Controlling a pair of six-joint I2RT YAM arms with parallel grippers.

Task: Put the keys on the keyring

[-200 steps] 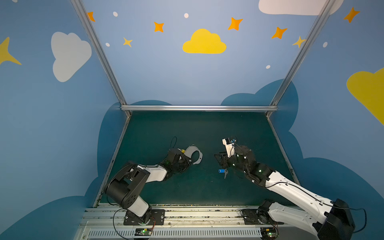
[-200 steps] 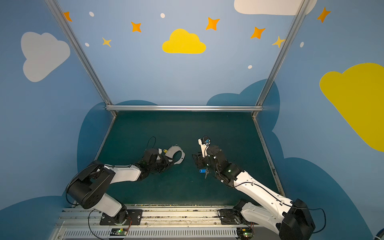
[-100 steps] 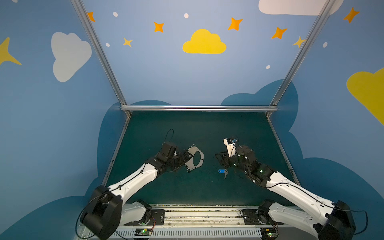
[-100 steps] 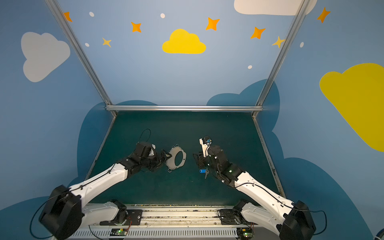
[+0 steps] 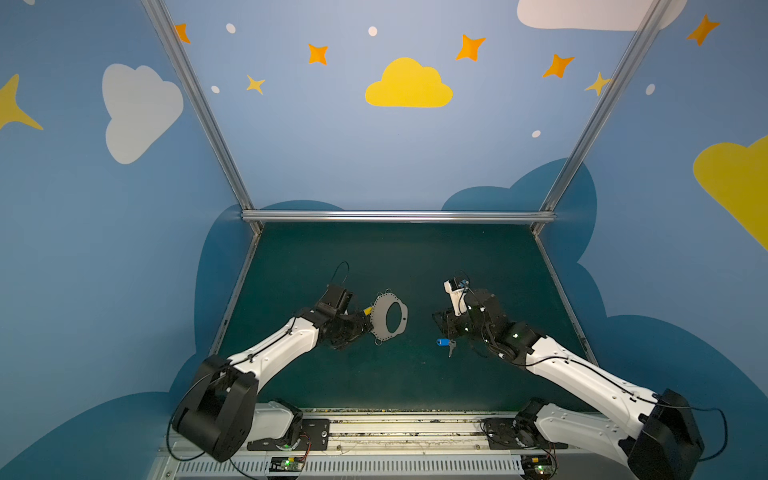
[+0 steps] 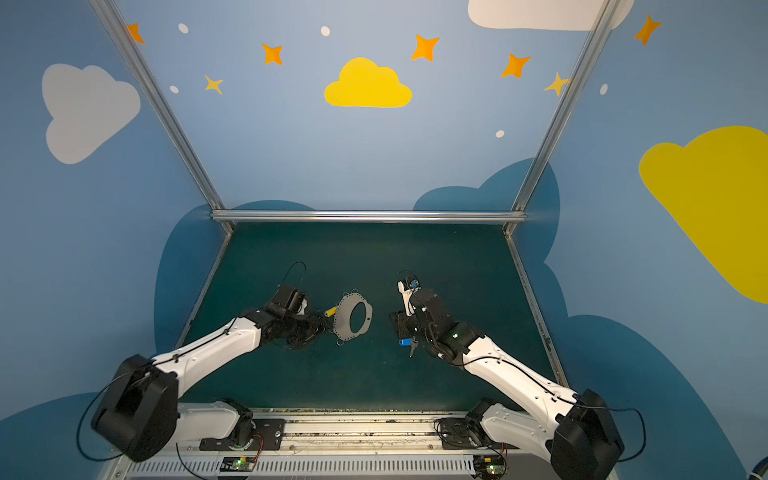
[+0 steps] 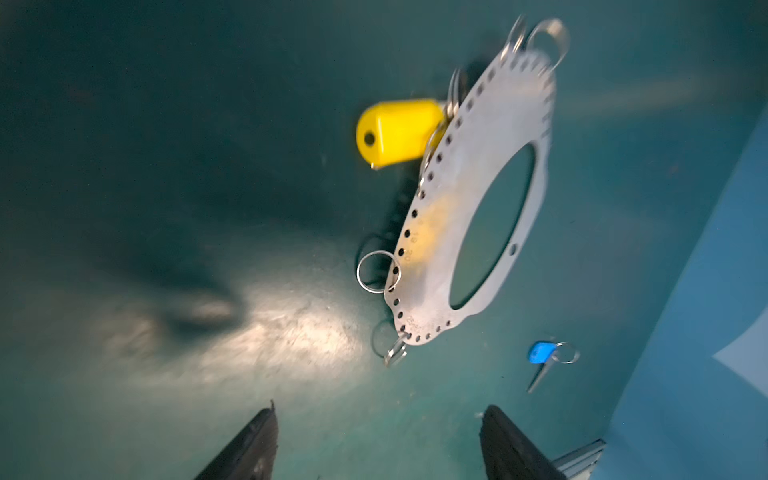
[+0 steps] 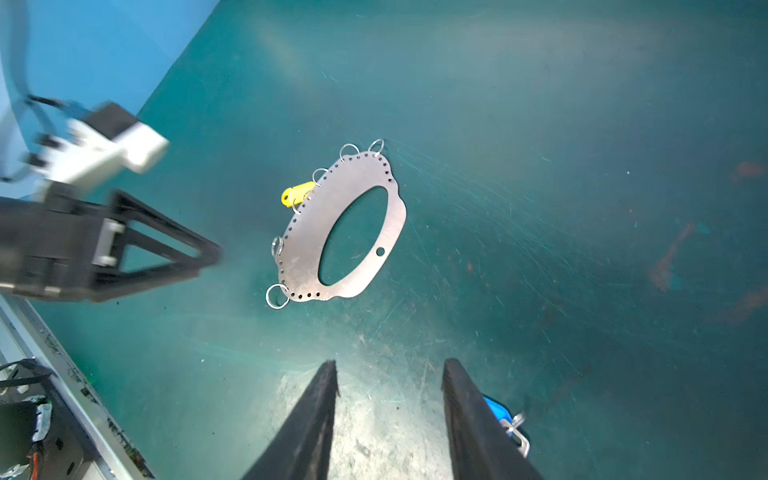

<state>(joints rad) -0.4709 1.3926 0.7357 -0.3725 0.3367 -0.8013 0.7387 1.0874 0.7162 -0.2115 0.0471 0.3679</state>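
The keyring [image 5: 379, 321] [image 6: 343, 322] is a flat grey plate with an oval hole, lying on the green mat left of centre. Small wire rings hang from its edge [image 7: 449, 195] [image 8: 316, 216]. The yellow-tagged key [image 5: 367, 310] [image 7: 395, 131] [image 8: 296, 193] sits at its left edge among those rings. My left gripper [image 5: 365, 327] [image 7: 380, 415] is open just left of the plate, holding nothing. The blue-tagged key [image 5: 444, 343] [image 6: 405, 342] [image 7: 540, 353] lies loose on the mat. My right gripper [image 5: 441, 325] [image 8: 388, 365] is open and empty, the blue key [image 8: 498, 409] just outside one finger.
Aluminium frame rails [image 5: 397, 216] border the mat at the back and sides, with blue walls behind. The arms' base rail with small circuit boards [image 5: 374, 432] runs along the front edge.
My left gripper has opened and let go of the keyring, which now lies flat on the mat. The left arm stretched forward and drew back slightly. The right arm has moved slightly.
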